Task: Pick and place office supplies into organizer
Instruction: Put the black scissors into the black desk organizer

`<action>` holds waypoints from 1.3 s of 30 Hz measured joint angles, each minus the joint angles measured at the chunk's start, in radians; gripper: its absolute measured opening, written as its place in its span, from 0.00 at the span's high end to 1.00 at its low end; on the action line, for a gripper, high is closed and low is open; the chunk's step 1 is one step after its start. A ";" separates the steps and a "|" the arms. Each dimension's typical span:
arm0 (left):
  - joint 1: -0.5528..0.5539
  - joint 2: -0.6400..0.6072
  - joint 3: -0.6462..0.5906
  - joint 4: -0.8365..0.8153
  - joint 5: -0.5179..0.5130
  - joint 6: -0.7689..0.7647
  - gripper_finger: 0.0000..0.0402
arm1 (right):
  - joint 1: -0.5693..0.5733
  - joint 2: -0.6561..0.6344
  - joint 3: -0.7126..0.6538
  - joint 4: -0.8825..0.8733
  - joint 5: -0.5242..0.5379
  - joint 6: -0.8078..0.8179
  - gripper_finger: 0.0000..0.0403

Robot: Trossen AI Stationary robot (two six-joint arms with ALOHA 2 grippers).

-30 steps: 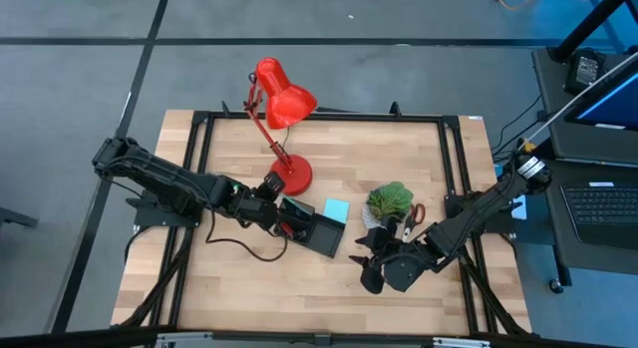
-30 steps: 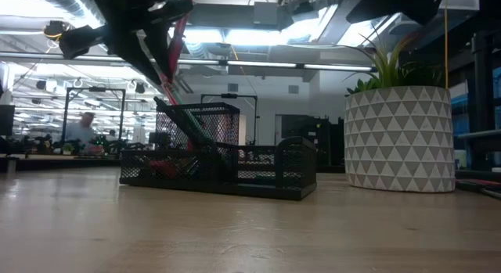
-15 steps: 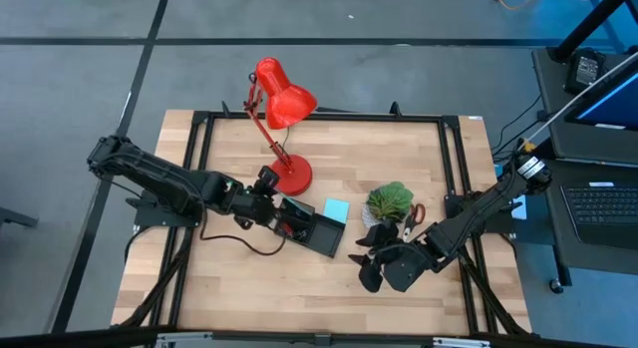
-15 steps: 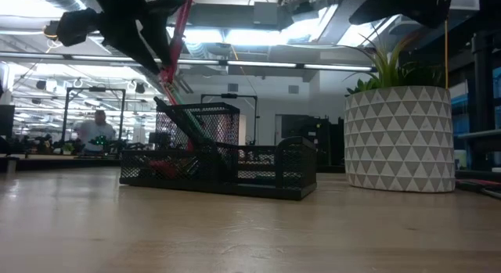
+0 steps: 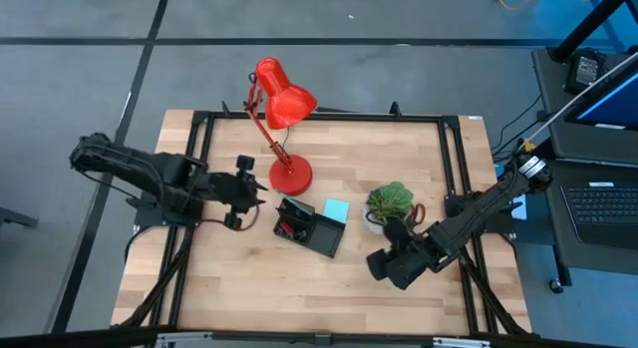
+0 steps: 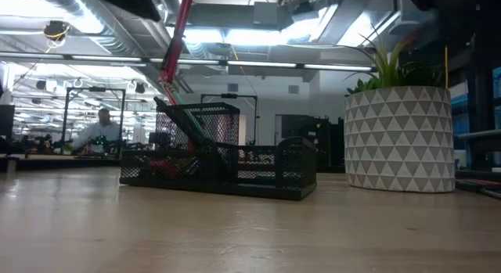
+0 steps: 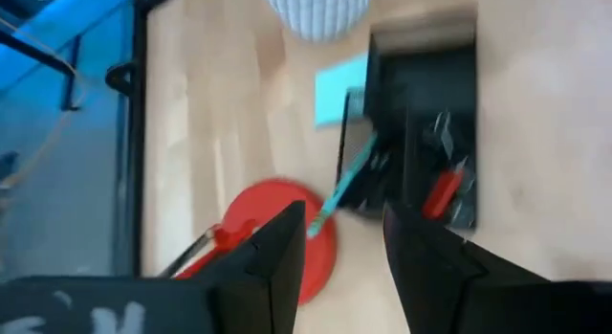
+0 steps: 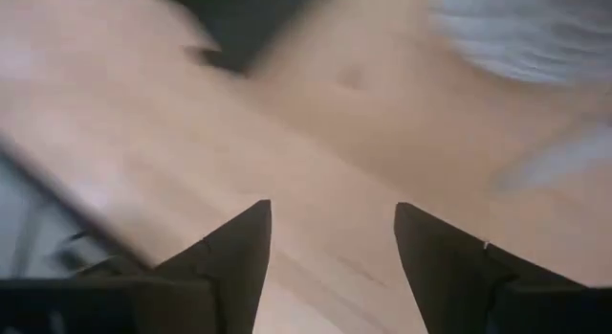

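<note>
From overhead I have a pale wood-plank table [image 5: 249, 288] framed by black rails, standing on a grey floor crossed by dark lines. The black mesh organizer [image 5: 309, 228] sits near the middle of the tabletop, angled, with a teal pen [image 7: 337, 186] leaning out of one compartment and something red lying in another; I cannot tell what the red item is. A light blue sticky-note pad [image 5: 336, 209] lies on the wood just beside the organizer, between it and the green plant [image 5: 390, 200], whose white patterned pot [image 6: 399, 138] shows clearly at table height. Red-handled scissors [image 5: 416, 212] lie just beyond the plant, toward my right arm. The red desk lamp [image 5: 284, 104] stands behind the organizer, its round base close to the tray. My left gripper [image 5: 246, 189] hangs beside the lamp base, apart from the organizer, its fingers parted with nothing between them. My right gripper [image 5: 391, 240] sits just in front of the plant pot, fingers [image 8: 229, 253] spread wide over bare wood, holding nothing. At the table's right edge there is a desk with a laptop [image 5: 598, 208] and cables. Across the table the room is an open workshop with ceiling strip lights and metal frames, and a person [image 6: 98, 132] is seated at a far bench.
</note>
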 joint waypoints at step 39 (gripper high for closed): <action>0.106 -0.691 -0.843 0.634 0.102 -0.212 0.68 | -0.141 -0.208 -0.249 -0.534 -0.124 0.360 0.45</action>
